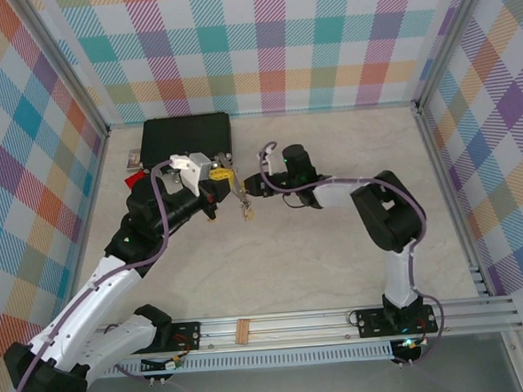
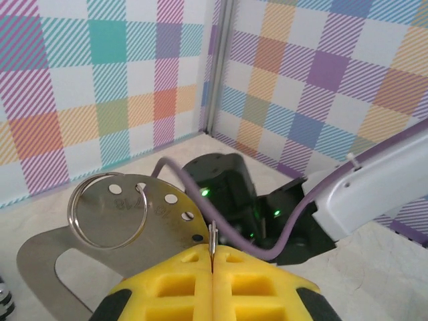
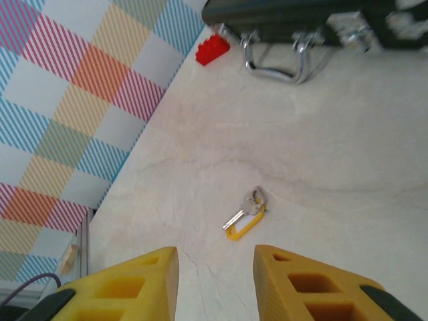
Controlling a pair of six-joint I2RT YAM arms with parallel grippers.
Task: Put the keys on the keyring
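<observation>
Evidently the left gripper (image 2: 211, 257), clamped on a thin metal edge (image 2: 211, 239), presents the keyring (image 2: 107, 210) raised for threading. The right gripper (image 3: 215, 261) hangs open-jawed beside the keyring, with the yellow-tagged key (image 3: 245, 214) on the table (image 3: 321, 167) farther off.

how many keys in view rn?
1 for sure: a silver key on the table ahead of the open right gripper, a yellow piece against it. The thin metal sliver pinched in the left gripper could be another; more may be hidden.
</observation>
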